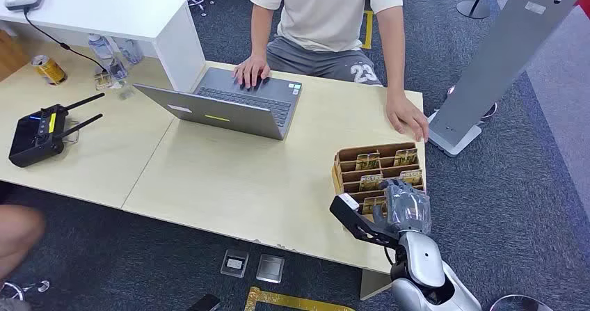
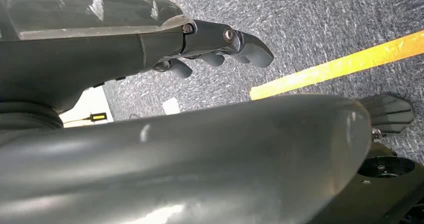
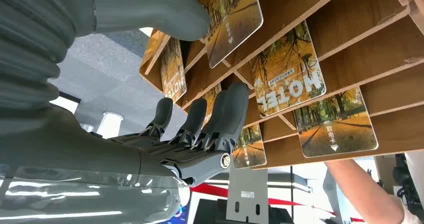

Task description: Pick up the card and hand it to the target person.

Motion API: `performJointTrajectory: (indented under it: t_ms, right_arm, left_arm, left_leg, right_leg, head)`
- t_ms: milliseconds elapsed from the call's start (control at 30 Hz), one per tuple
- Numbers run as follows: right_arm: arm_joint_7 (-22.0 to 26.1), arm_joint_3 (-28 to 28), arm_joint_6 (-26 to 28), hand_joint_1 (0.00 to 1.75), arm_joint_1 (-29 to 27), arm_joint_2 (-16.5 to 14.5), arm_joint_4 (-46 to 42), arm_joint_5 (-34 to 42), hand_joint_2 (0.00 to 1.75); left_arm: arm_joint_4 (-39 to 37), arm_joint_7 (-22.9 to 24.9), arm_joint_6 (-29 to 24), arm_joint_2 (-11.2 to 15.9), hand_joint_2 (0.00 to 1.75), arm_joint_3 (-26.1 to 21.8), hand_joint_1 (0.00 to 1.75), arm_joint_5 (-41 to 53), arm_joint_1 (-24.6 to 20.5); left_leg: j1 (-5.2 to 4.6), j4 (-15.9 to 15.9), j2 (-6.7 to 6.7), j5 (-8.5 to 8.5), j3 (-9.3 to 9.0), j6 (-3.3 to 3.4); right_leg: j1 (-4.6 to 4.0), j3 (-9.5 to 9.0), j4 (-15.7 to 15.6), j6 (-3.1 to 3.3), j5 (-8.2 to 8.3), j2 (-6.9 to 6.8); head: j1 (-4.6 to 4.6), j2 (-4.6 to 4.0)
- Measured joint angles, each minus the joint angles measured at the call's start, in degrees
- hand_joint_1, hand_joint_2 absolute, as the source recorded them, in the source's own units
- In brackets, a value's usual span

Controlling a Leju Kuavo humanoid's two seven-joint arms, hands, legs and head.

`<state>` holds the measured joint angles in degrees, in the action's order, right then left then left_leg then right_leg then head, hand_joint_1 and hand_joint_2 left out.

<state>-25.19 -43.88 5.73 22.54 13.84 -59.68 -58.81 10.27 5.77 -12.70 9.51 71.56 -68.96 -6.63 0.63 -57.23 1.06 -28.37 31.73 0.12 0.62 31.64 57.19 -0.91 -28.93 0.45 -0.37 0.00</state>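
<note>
Head view: the right robot hand (image 1: 405, 206) hovers over the near rows of a wooden rack (image 1: 346, 159) standing at the corner of the pale surface (image 1: 229, 179). The rack holds several cards (image 1: 368, 161) upright in its slots. A person (image 1: 327, 19) in a shirt printed "wassup" and shorts marked "23" sits across the surface, one hand on a laptop (image 1: 229, 106), the other flat beside the rack. A black controller (image 1: 42, 133) and a can (image 1: 49, 69) lie at the far left.

Right wrist view: closer detail of the rack (image 3: 350, 38). The thumb (image 3: 150, 11) lies against one card (image 3: 232, 18), while the fingers (image 3: 225, 114) are spread and curl toward the rack, nothing pinched between them. Another card (image 3: 287, 83) reads "HOTEL" over an autumn-tree picture.

Left wrist view: the left robot hand (image 2: 220, 48) hangs above grey carpet (image 2: 310, 23) with a yellow stripe (image 2: 340, 66), fingers curled, holding nothing.
</note>
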Motion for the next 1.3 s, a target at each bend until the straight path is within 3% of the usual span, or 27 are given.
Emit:
performJointTrajectory:
  t_ms: [333,533,733,867,1300]
  right_arm:
    - [0.16,-0.47,0.7,0.89,0.84,0.0,2.97,0.72,1.75]
    - [0.43,-0.67,0.96,1.04,1.27,-0.02,4.19,1.17,1.75]
    - [0.57,-1.0,1.12,1.04,1.38,-0.02,5.03,1.53,1.75]
    - [0.62,-1.07,1.43,1.3,1.54,-0.02,5.44,1.74,1.75]
    - [0.24,-1.16,1.73,1.64,1.71,-0.01,5.57,2.43,1.75]
  left_arm:
    - [0.0,-0.02,-0.2,0.0,0.0,0.0,0.0,-0.01,0.01]
    - [0.0,-0.02,-0.35,0.0,0.0,-0.02,0.0,-0.02,0.01]
    - [0.0,-0.02,-0.35,0.0,0.0,-0.02,0.0,-0.02,0.01]
    - [0.0,0.05,-0.35,0.01,0.0,-0.05,0.0,-0.02,0.01]
    - [0.0,0.1,-0.27,0.02,0.0,-0.09,0.0,-0.02,0.02]
  left_leg:
    - [0.0,0.0,0.0,0.0,0.0,0.0]
    - [0.0,0.0,0.0,0.0,0.0,0.0]
    - [0.0,0.0,0.0,0.0,0.0,0.0]
    - [0.0,0.0,0.0,0.0,0.0,0.0]
    - [0.0,0.0,0.0,0.0,-0.03,0.0]
  right_leg:
    - [0.0,0.0,0.0,0.0,0.0,0.0]
    - [0.0,0.0,0.0,0.0,0.0,0.0]
    - [0.0,0.0,0.0,0.0,0.0,0.0]
    - [0.0,-0.01,0.0,0.0,0.0,0.0]
    - [0.0,-0.02,0.0,0.0,0.0,0.0]
  head:
    - [0.0,0.0]
    - [0.0,0.0]
    - [0.0,0.0]
    - [0.0,0.0]
    - [0.01,0.0]
